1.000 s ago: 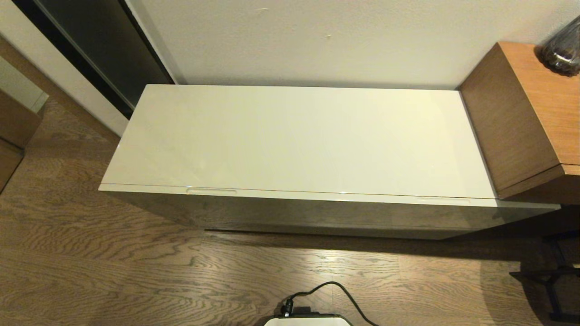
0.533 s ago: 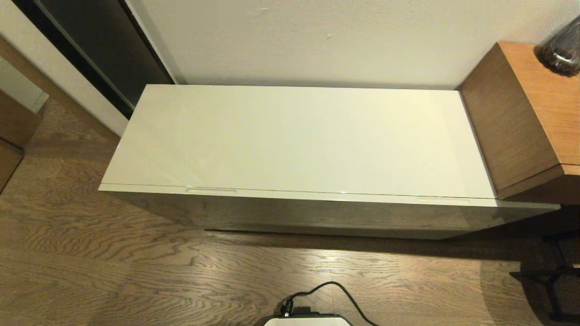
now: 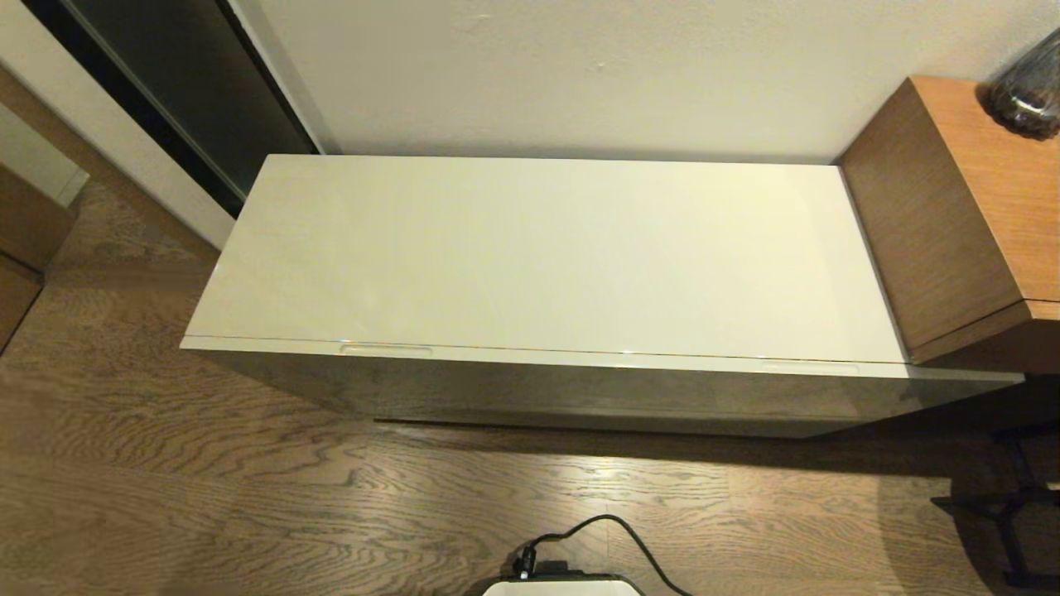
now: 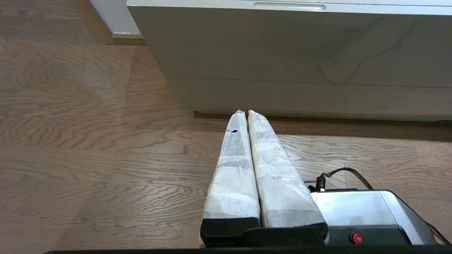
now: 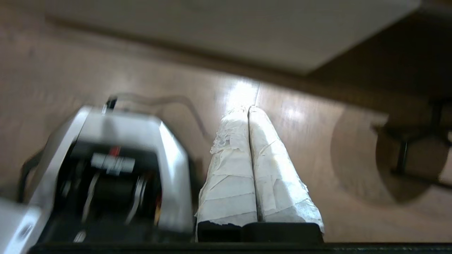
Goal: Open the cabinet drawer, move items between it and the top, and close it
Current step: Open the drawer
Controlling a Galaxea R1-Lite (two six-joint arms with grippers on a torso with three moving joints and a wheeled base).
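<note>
The long glossy cream top [image 3: 546, 257] of the cabinet is bare. The cabinet drawer [image 3: 580, 361] is shut beneath it, with two narrow slots [image 3: 386, 349] along its front edge; one slot [image 4: 289, 6] also shows in the left wrist view. The tissue pack and slipper are out of view. My left gripper [image 4: 246, 112] is shut and empty, low over the floor before the cabinet front [image 4: 300, 53]. My right gripper [image 5: 248, 108] is shut and empty too, low over the floor beside my base [image 5: 116, 165]. Neither gripper shows in the head view.
A brown wooden side cabinet [image 3: 952, 223] stands against the right end, with a dark glass vase [image 3: 1027, 83] on it. A dark doorway [image 3: 166, 91] is at the back left. My base with its black cable [image 3: 580, 538] sits on the wood floor. A black stand [image 3: 1010, 513] is at the right.
Nothing on the cabinet has moved. The blur in the right wrist view shows the right arm moving.
</note>
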